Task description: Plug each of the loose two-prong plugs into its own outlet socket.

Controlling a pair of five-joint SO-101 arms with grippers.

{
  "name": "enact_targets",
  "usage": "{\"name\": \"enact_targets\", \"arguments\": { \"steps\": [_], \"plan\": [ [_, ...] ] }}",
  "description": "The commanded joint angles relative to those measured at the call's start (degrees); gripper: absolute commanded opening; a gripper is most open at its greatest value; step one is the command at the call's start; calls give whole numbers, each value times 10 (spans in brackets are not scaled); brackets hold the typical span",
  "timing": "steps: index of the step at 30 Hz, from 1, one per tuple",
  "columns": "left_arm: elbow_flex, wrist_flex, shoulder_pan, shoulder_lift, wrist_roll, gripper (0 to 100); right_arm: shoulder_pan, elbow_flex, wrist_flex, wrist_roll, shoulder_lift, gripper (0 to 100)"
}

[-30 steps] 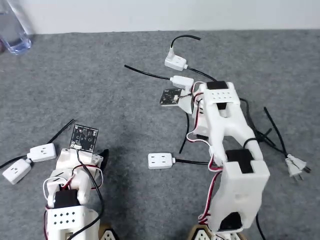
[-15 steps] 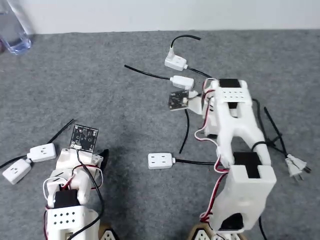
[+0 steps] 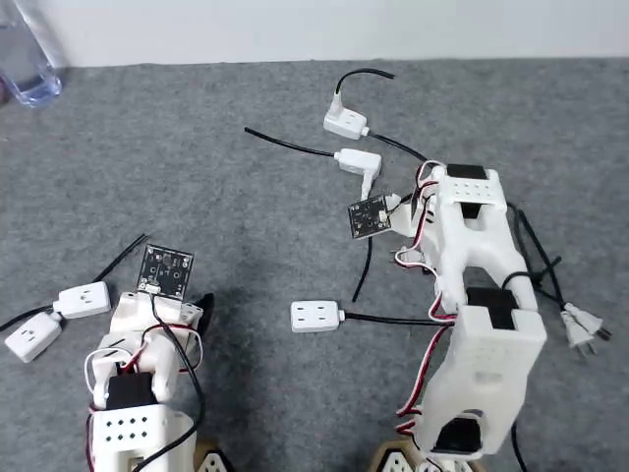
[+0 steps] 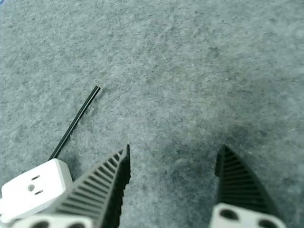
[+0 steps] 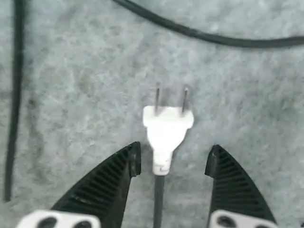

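Right claw (image 5: 174, 149) hung part open and empty over grey carpet (image 5: 80, 61). A white plug (image 5: 167, 126) lay flat with its tail between the fingertips, head and prongs just ahead, its lead (image 5: 159, 204) running back under the claw. One black cord (image 5: 209, 37) crossed beyond the prongs; a second cord (image 5: 14, 95) ran alongside, outside one jaw. Left claw (image 4: 174, 151) stood open and empty too, a socket (image 4: 33, 190) just outside one jaw and a cord end (image 4: 76, 121) ahead of it.
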Motion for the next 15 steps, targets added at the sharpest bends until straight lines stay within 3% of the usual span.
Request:
{"name": "enact_targets", "arguments": {
  "steps": [1,15],
  "plan": [
    [-1,-13,5,-7,-5,279,2,-9,-28,7,9,227],
    [-1,-13,5,-7,-5,279,-58,-11,-23,-30,15,226]
  ]
}}
